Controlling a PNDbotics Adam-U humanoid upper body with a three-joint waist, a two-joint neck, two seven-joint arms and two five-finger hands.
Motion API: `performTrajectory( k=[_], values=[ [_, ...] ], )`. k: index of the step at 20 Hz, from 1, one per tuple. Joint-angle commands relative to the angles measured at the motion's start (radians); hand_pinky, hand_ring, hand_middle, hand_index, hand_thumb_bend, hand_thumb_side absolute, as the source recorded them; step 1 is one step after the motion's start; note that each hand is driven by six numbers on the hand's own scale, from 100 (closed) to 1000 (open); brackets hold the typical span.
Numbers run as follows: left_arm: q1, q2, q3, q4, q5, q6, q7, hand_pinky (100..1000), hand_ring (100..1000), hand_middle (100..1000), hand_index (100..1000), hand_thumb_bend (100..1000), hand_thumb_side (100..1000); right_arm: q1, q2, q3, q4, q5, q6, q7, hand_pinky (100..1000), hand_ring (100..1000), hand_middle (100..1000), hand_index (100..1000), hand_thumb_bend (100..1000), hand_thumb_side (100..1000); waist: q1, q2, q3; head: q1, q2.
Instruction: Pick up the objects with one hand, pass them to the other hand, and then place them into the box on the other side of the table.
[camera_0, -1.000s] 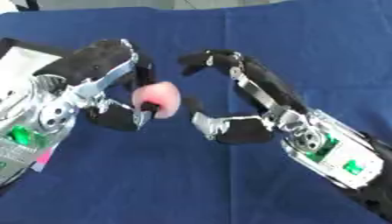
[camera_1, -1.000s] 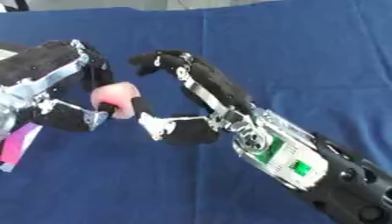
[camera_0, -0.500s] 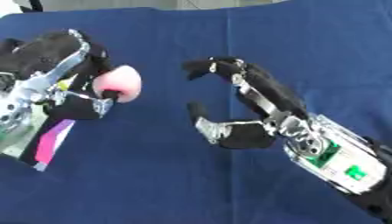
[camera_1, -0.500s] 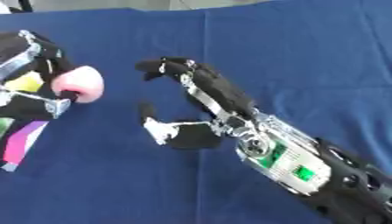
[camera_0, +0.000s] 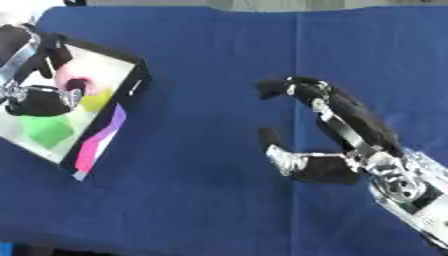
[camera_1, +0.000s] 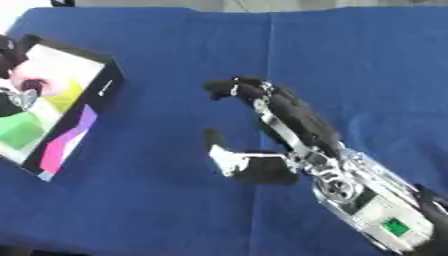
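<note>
My left hand (camera_0: 35, 75) is over the box (camera_0: 131, 95) at the left edge of the table, its fingers curled round a pink rounded object (camera_0: 72, 82). The box has a black rim and green (camera_0: 48, 130), yellow (camera_0: 98, 99) and magenta (camera_0: 98, 145) patches. My right hand (camera_0: 324, 150) hovers over the blue cloth at centre right, fingers and thumb spread in a wide C, holding nothing.
A blue cloth (camera_0: 201, 60) covers the whole table. A seam runs down it (camera_0: 297, 45) above the right hand. The right forearm (camera_1: 376, 210) with its silver and green parts fills the lower right corner.
My left hand carried the pink object leftward away from the right hand and over the box. The right hand stayed open in place. The camera view has shifted, bringing the box into sight.
</note>
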Motion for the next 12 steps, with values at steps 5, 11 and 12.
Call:
performTrajectory(
  k=[5, 11, 12],
  values=[
    [0.007, 0.026, 0.052, 0.196, 0.071, -0.101, 0.09, 722, 583, 550, 666, 100, 100, 0.068, -0.021, -0.029, -0.01, 0.096, -0.073, -0.046, 891, 803, 721, 826, 100, 423, -0.018, -0.048, -0.047, 0.125, -0.018],
    [0.008, 0.02, 0.069, 0.315, 0.017, -0.161, 0.091, 857, 815, 800, 944, 531, 669, 0.151, -0.026, -0.046, -0.01, 0.184, -0.121, -0.11, 891, 798, 711, 807, 100, 377, -0.027, -0.058, -0.09, 0.153, -0.015],
    [0.009, 0.02, 0.074, 0.329, -0.008, -0.159, 0.085, 858, 819, 804, 952, 581, 701, 0.161, -0.026, -0.048, -0.01, 0.193, -0.126, -0.12, 891, 798, 710, 808, 100, 371, -0.028, -0.059, -0.094, 0.152, -0.012]
  ],
)
